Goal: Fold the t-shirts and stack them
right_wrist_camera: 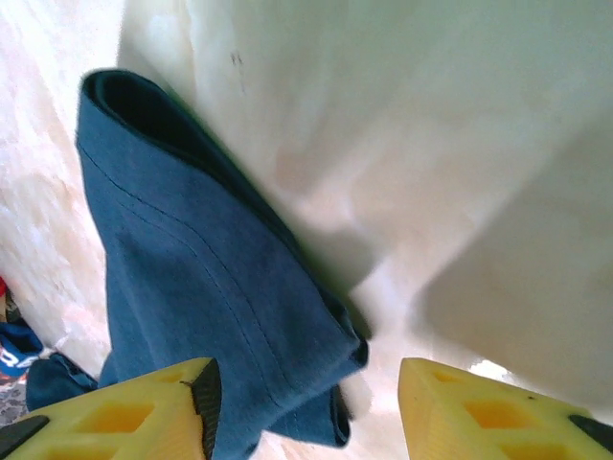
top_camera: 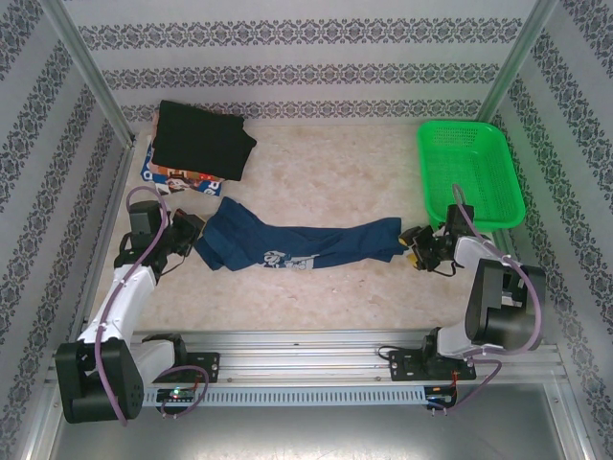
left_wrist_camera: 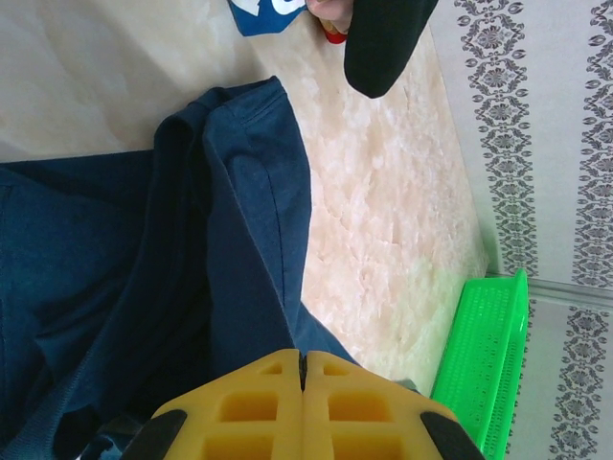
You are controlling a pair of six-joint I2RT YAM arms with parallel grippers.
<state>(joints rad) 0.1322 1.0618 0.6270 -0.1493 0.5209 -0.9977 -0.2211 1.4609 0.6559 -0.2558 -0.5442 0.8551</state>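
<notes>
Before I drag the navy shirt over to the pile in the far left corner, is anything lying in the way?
Nothing visible. Only bare marble-patterned tabletop separates the dark navy cloth t-shirt from the folded black cloth shirt on the multicoloured printed shirt. The green plastic mesh basket sits far right.

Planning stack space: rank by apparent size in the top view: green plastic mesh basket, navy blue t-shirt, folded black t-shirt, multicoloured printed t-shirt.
1. green plastic mesh basket and navy blue t-shirt: alike, unranked
2. black t-shirt
3. multicoloured printed t-shirt, mostly covered
</notes>
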